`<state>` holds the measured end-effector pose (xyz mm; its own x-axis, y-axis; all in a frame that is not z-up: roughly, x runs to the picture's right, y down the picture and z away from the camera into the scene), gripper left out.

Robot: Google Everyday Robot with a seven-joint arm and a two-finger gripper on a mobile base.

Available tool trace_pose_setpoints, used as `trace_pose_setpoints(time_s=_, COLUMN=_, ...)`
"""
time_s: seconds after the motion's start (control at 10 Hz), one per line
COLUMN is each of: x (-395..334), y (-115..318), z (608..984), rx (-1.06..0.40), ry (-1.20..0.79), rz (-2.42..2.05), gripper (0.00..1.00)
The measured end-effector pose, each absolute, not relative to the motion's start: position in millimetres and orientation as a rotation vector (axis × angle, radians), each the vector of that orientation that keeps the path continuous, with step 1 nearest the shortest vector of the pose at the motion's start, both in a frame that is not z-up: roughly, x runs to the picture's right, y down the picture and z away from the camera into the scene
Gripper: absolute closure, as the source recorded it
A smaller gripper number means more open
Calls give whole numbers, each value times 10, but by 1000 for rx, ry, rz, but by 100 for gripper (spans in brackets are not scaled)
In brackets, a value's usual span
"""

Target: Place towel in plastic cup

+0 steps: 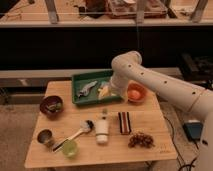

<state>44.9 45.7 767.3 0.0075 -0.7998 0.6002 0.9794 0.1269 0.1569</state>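
A green plastic cup (69,148) stands near the front left corner of the wooden table (155,150). A green tray (80,78) at the back of the table holds a crumpled grey cloth (87,89), which looks like the towel, and a yellowish item (103,91). My gripper (111,93) is high over the right end of the tray, near the yellowish item and far from the cup. The white arm (150,80) reaches in from the right and hides part of the gripper.
An orange bowl (136,93) sits right of the tray. A dark red bowl (51,106) and a metal cup (45,136) are on the left. A brush (80,131), a white bottle (102,129), a striped packet (124,122) and a dark cluster (140,140) lie in front.
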Motion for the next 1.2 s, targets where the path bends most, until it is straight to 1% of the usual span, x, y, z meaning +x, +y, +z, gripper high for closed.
trace_pose_setpoints(time_s=0.7, x=457, y=432, z=7675, rx=-349, ry=-630, rz=-1427, gripper=20)
trace_pose_setpoints(time_s=0.9, x=408, y=254, z=7717, rx=-356, ry=-575, rz=-1405, gripper=20)
trace_pose_setpoints(time_s=1.2, x=309, y=-386, z=7937, rx=-284, ry=-466, rz=-1316, gripper=20)
